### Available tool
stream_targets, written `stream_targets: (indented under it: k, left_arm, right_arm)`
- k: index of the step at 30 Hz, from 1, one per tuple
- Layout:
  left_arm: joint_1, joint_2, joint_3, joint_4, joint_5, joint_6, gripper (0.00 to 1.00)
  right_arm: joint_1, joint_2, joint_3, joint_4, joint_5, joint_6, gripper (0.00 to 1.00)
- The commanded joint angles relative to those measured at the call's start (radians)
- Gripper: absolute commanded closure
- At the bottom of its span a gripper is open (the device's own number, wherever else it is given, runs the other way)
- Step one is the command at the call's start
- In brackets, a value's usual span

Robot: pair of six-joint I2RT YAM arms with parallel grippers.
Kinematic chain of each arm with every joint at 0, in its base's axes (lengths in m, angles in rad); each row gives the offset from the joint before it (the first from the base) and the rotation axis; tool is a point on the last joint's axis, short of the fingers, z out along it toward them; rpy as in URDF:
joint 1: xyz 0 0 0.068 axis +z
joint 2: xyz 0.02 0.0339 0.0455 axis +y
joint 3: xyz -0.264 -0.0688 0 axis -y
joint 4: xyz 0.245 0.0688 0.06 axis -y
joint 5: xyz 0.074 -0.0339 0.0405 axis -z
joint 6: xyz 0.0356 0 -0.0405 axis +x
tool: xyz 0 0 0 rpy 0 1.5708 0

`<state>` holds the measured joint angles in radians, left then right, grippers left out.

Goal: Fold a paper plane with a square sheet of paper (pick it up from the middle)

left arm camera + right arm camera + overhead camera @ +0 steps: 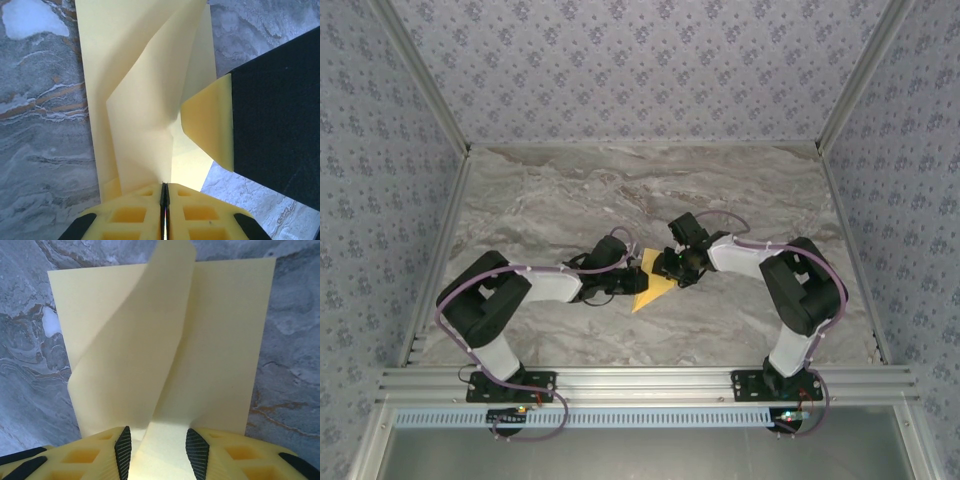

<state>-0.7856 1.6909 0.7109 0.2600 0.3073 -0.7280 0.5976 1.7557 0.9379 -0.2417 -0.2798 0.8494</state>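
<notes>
The left pincer (164, 192), jaws together, pinches the buckled square sheet of paper (145, 115) over the marble table (40, 125).

My left arm (550, 288) and right arm (740, 255) are black and white with purple cables (455, 335); fingers (80, 456) yellow, pads (123, 450) black

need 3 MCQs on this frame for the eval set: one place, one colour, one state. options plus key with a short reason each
1. Where is the paper?
A. middle of the table
B. far left corner
C. on the front rail

2. What colour is the paper?
A. white
B. yellow
C. blue

3. What state is the left claw in?
A. wide open
B. shut on the paper
C. shut on nothing

Key:
1 A: the top view shows it mid-table, between the two arms.
2 B: it looks yellow in every view.
3 B: in the left wrist view its jaws meet with the paper coming out between them.
</notes>
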Motion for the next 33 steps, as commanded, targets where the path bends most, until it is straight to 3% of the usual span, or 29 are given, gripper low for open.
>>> stream_targets:
  k: [1,23,33]
  left_arm:
    - [-0.003,0.012,0.020,-0.024,-0.022,0.022,0.88]
    - [-0.003,0.035,0.039,-0.051,-0.027,0.041,0.93]
    - [-0.004,0.048,0.045,-0.086,-0.025,0.048,0.97]
  right_arm:
    - [0.004,0.111,-0.050,-0.136,0.140,0.002,0.60]
    - [0.011,0.123,-0.037,-0.153,0.145,0.012,0.63]
    - [0.004,0.032,-0.019,-0.154,0.098,-0.003,0.64]
